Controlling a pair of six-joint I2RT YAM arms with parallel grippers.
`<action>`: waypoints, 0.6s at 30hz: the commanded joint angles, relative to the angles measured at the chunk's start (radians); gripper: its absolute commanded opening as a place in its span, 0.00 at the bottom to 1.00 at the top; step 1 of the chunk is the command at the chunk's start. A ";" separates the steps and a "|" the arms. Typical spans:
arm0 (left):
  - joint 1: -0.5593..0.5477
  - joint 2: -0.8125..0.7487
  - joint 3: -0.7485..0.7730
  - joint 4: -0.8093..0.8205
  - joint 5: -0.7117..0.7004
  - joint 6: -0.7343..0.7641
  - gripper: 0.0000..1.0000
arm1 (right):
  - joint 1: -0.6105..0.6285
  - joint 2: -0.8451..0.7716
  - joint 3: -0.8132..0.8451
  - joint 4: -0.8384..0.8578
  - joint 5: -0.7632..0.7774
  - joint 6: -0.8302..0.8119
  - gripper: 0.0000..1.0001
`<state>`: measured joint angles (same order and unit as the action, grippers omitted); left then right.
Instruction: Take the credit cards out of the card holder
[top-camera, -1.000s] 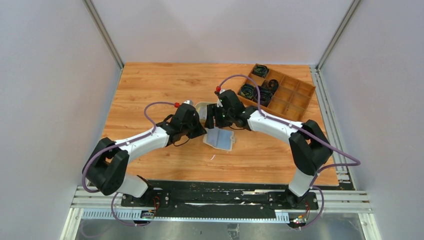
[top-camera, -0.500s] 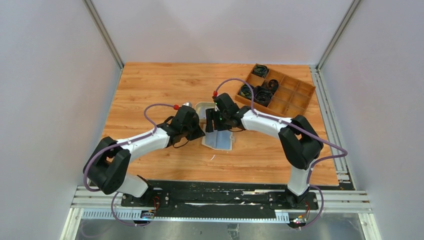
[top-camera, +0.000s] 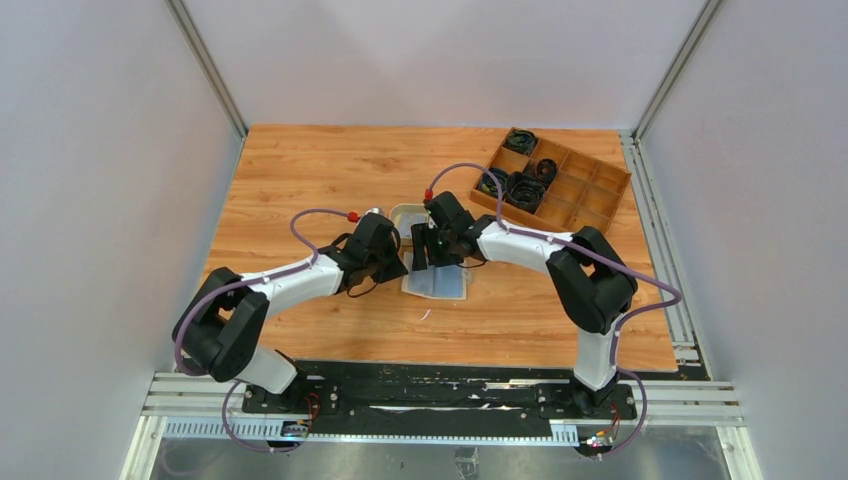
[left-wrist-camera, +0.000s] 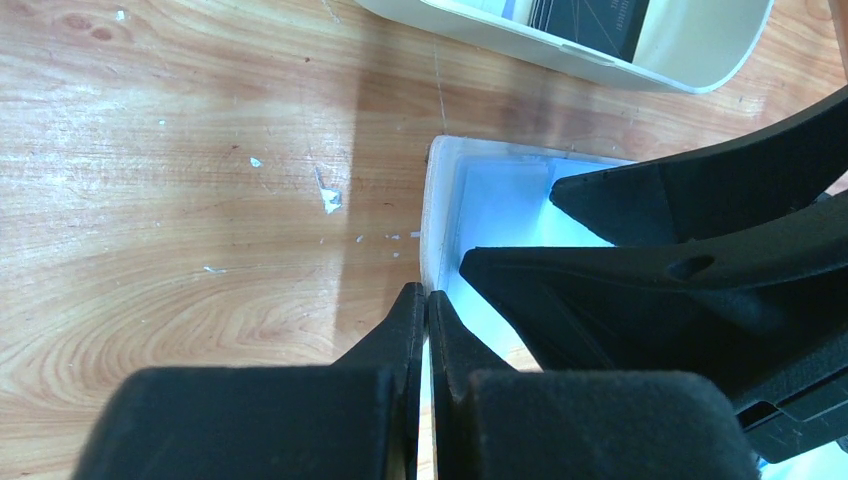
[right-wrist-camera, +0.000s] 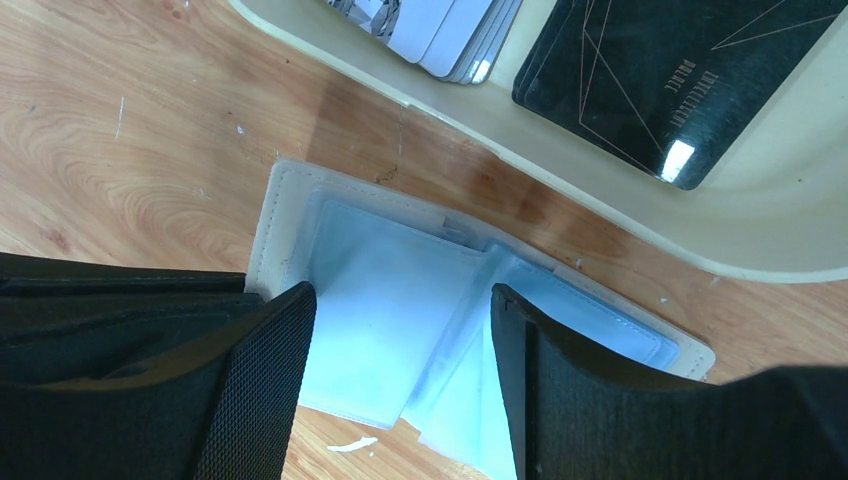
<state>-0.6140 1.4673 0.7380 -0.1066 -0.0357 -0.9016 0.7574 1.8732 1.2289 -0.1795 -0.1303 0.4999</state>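
table (right-wrist-camera: 120, 150): wood, matt | card holder (right-wrist-camera: 400, 290): clr glossy plastic | dish (right-wrist-camera: 780, 215): smooth

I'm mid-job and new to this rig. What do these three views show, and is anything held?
A left arm and a right arm are bolted at the near edge of a table. The wide picture comes from a fixed camera above and behind them. The other two come from a camera on each wrist. On the table lie an open wallet, a cream dish with cards in it, and a wooden tray at the far right. The left tool is shut, its tip at the wallet's left edge; whether it pinches that edge I cannot tell. The right tool hangs open over the wallet, holding nothing.
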 joint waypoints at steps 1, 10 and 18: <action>-0.006 0.014 0.009 0.000 -0.022 0.004 0.00 | 0.015 0.024 0.004 -0.010 0.001 -0.018 0.68; -0.006 0.026 0.034 -0.020 -0.032 0.013 0.00 | 0.017 0.011 0.009 0.018 0.002 -0.022 0.68; -0.006 0.021 0.037 -0.030 -0.039 0.013 0.00 | 0.036 0.046 0.052 0.005 0.015 -0.028 0.68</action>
<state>-0.6140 1.4860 0.7521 -0.1181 -0.0494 -0.8974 0.7666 1.8820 1.2369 -0.1616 -0.1299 0.4919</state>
